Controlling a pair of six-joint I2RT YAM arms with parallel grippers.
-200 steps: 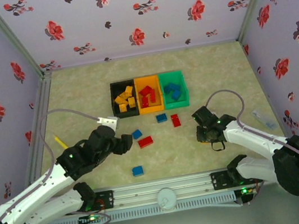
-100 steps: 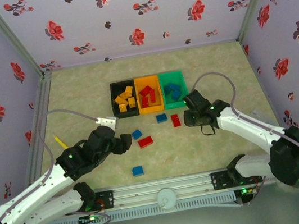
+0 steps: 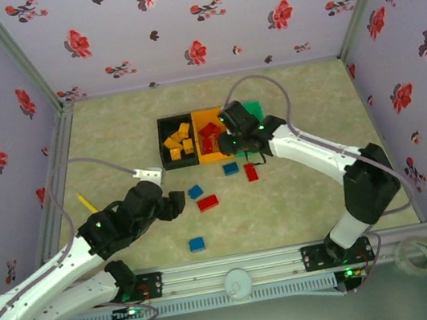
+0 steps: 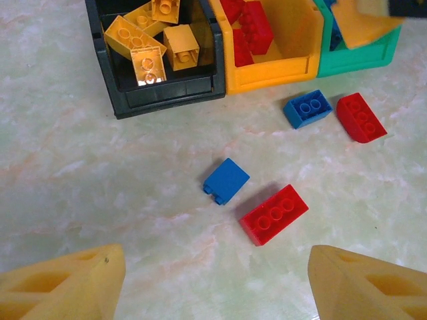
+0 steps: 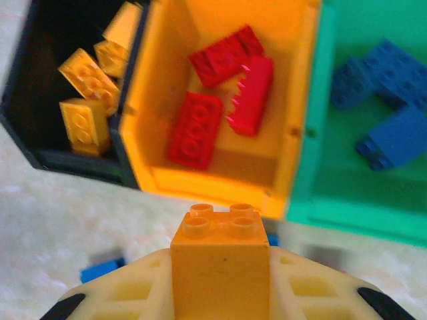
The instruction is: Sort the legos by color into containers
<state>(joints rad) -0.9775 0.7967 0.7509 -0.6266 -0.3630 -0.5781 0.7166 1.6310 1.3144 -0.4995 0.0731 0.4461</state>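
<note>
The right gripper [image 5: 223,293] is clamping one orange-yellow brick [image 5: 220,260] between its two pads, over the near rim of the orange bin [image 5: 213,190]. It is gripping the brick by its smooth side faces, probably so that the brick drops clear once the jaws part. The brick's studs are pointing away from the wrist, toward the bins. Its long axis appears to be running along the fingers, though its near end is hidden. Since the yellow bricks are lying in the black bin [image 5: 73,163], at the left of the row, the carried brick is judged to be heading there. Red bricks are lying in the orange bin and blue ones in the green bin [image 5: 347,220].

The left gripper [image 4: 215,267] is hovering with jaws spread wide and nothing between them. It is facing a loose blue brick [image 4: 226,180] and a loose red brick [image 4: 274,214] on the table [image 4: 80,193], most likely ready for the next pick.
</note>
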